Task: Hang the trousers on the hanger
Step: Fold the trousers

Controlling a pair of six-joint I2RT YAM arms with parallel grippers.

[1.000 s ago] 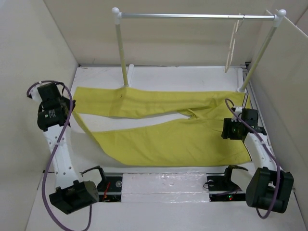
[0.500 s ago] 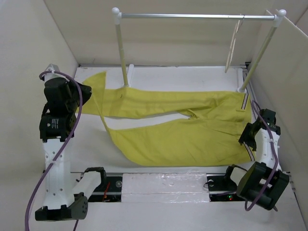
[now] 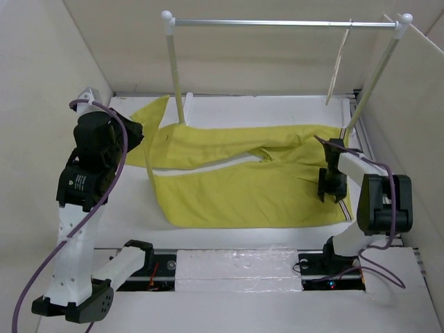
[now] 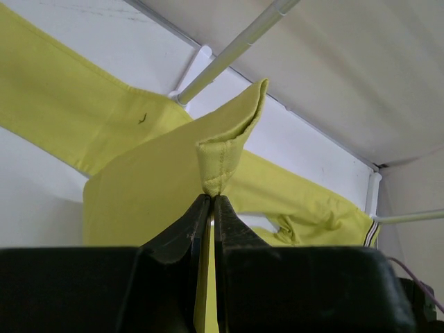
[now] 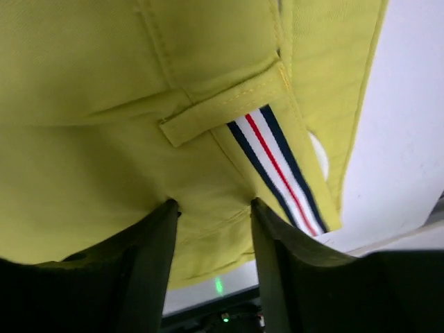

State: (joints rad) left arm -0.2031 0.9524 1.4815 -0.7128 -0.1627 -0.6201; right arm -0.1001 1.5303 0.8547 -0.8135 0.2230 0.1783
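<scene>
The right end effector (image 5: 212, 208), nearest the arm bases, is hovering with its jaws standing apart over the waist end of the trousers (image 3: 243, 187). It is straddling yellow cloth just beside the belt loop (image 5: 222, 104) and the striped waistband (image 5: 274, 166), and nothing is being pinched there yet. If it is closing too high, it is risking catching only the top layer or no cloth at all, and the heavy waist would then be slipping out on the lift. Farther back on the left, the left end effector (image 4: 210, 200) is clamping shut on the hem of one trouser leg (image 4: 232, 132) and holding it up off the surface (image 3: 277, 111), while the rest of the garment is lying spread across the middle. That pinch is taking in only a small fold at the very edge, so a sharp pull is likely to be tugging it free. The raised leg is also hanging near the rail's left post (image 3: 173, 69), where it could be snagging. At the far right, the hanger (image 3: 338, 66) is dangling from the rail (image 3: 277, 23), well apart from the trousers. It is hanging freely by its hook alone, so cloth pushed against it could be swinging it aside or knocking it off.
</scene>
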